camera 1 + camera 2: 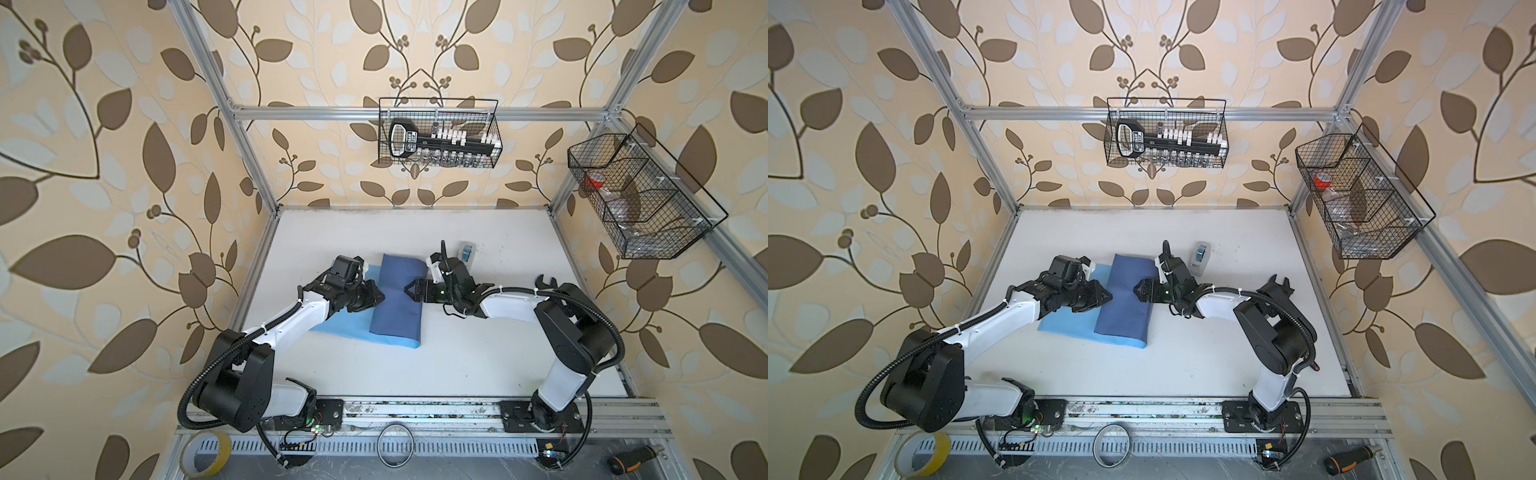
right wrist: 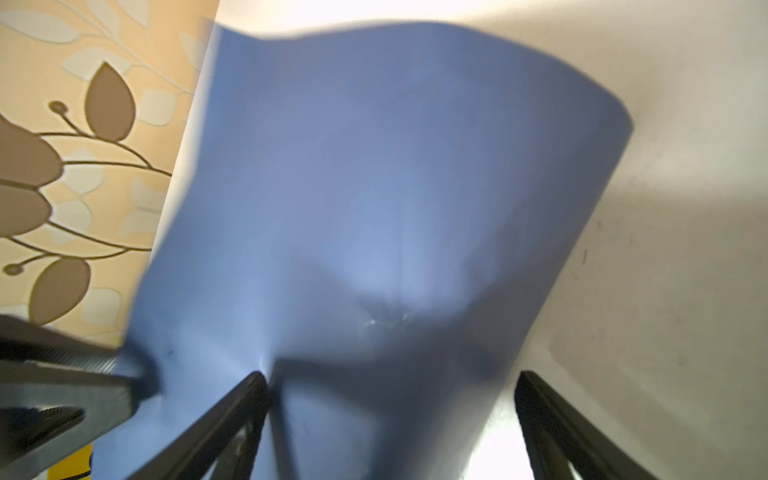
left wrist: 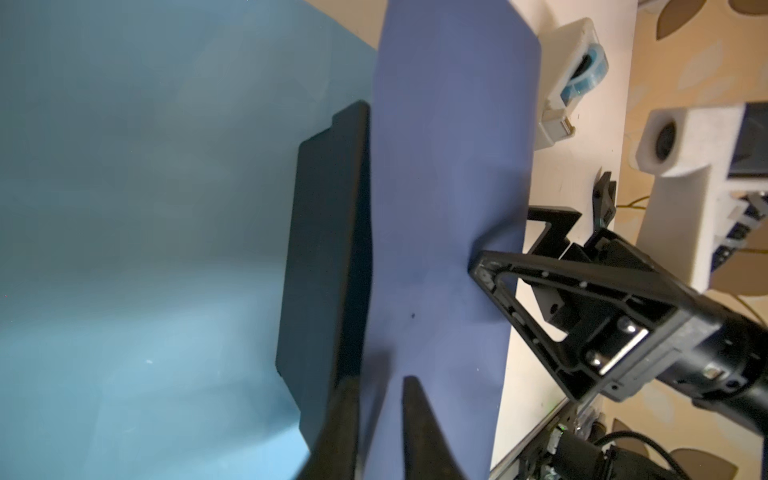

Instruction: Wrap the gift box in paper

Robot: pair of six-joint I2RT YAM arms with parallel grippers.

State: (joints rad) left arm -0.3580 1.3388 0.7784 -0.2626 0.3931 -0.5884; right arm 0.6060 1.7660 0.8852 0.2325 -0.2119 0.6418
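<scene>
Nearest me, along the front rail at 6 o'clock, lie a yellow roll of tape [image 1: 208, 453] and a thin ring [image 1: 395, 444]. Toward 5 o'clock is a screwdriver [image 1: 623, 461] with a black and orange handle.

Past them the white counter [image 1: 478, 357] carries the paper [image 1: 395, 299], a little to the 9 o'clock side of centre. Its light blue side lies flat on the counter. Its darker side shows as a flap folded over from 3 o'clock toward 9. The gift box [image 3: 324, 249] sits on the light blue part, under that flap. My left wrist view shows only a dark strip of it beside the flap's free edge, and in both top views the flap hides it.

My left pincer [image 1: 379, 297] reaches in from 9 o'clock to that free edge. Its fingers [image 3: 415, 415] stand a narrow gap apart with the edge running between them, and they clamp nothing. My right pincer [image 1: 411, 289] comes in from 3 o'clock, spread wide and holding nothing. One fingertip [image 3: 482, 266] dents the flap's folded side, and the other is over bare counter.

Beyond, at 1 o'clock from the paper, stands a small tape dispenser [image 1: 467, 251]. Farthest off, a long wire basket [image 1: 496, 137] hangs on the back wall at 12 o'clock, and a divided wire basket [image 1: 665, 232] hangs at 2 o'clock.
</scene>
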